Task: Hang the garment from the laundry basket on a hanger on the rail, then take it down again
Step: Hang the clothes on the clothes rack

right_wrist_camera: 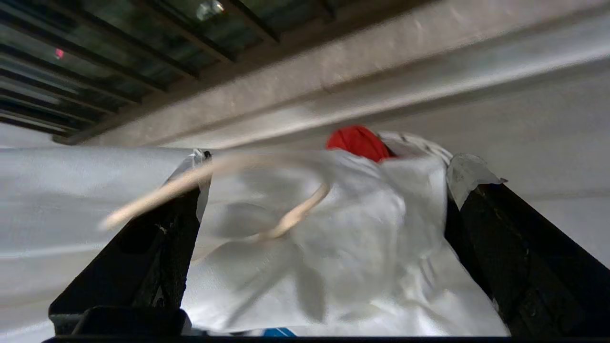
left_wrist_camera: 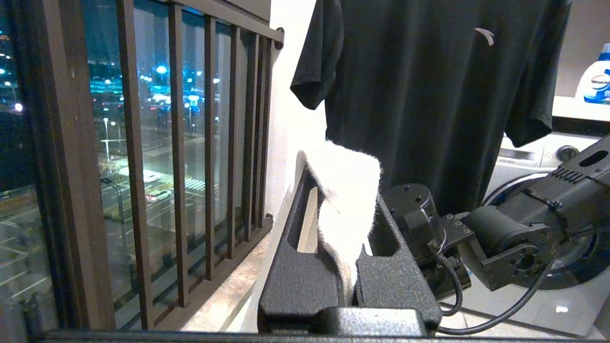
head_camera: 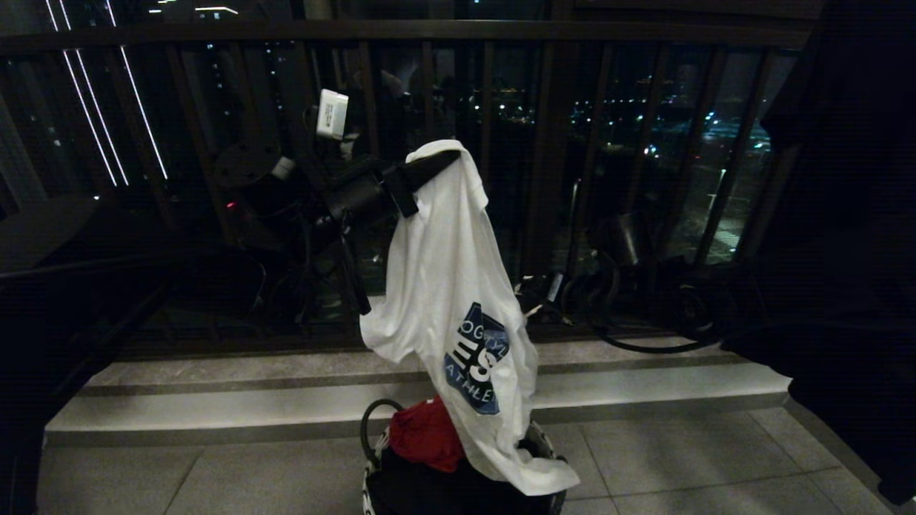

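Note:
The garment [head_camera: 447, 286], a white T-shirt with a blue chest graphic, hangs from my left gripper [head_camera: 429, 168], which is raised before the balcony railing and shut on a fold of it [left_wrist_camera: 345, 190]. Its hem trails into the laundry basket [head_camera: 545, 438] on the floor below. My right gripper [head_camera: 533, 300] is at the shirt's right side, open, with the white cloth [right_wrist_camera: 343, 247] spread between its fingers [right_wrist_camera: 476, 200]. A thin pale curved strand [right_wrist_camera: 290, 216] crosses that cloth, blurred; I cannot tell whether it is the hanger. The rail is out of view.
A red cloth [head_camera: 426, 433] and a black garment [head_camera: 429, 493] lie in the basket. The dark balcony railing [head_camera: 501, 32] and a stone step [head_camera: 286, 408] run behind. A black T-shirt [left_wrist_camera: 429, 95] hangs at the right, with a detergent bottle [left_wrist_camera: 595, 76] behind it.

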